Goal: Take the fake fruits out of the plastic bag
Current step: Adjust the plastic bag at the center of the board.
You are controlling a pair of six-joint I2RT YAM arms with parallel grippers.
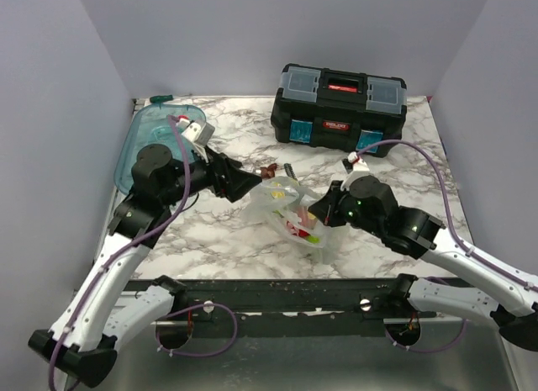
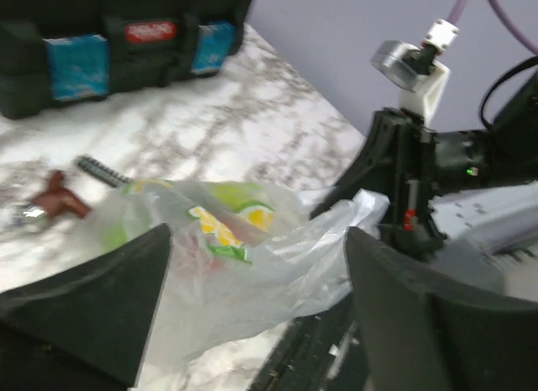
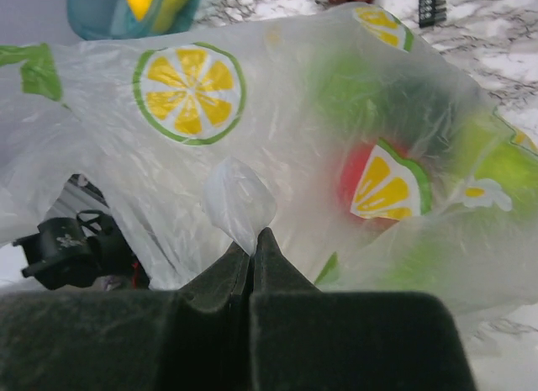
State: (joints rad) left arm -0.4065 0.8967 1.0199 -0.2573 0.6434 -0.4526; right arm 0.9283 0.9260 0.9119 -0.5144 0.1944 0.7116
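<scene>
The clear plastic bag (image 1: pixel 286 208), printed with citrus slices, lies crumpled at the table's centre between my two grippers. Fake fruits show through it: a red one (image 3: pixel 357 177) and a lime-green one (image 3: pixel 361 97) in the right wrist view, red and yellow-green shapes (image 1: pixel 301 231) from above. My right gripper (image 3: pixel 252 240) is shut on a pinched fold of the bag (image 3: pixel 239 202) at its right side. My left gripper (image 2: pixel 258 233) stands open at the bag's left end, with nothing between its fingers.
A black toolbox (image 1: pixel 339 105) stands at the back. A translucent teal tub (image 1: pixel 145 147) sits at the left behind my left arm, with something yellow (image 3: pixel 151 0) in it. A small brown piece (image 2: pixel 57 199) and a black toothed bit (image 2: pixel 101 170) lie just beyond the bag.
</scene>
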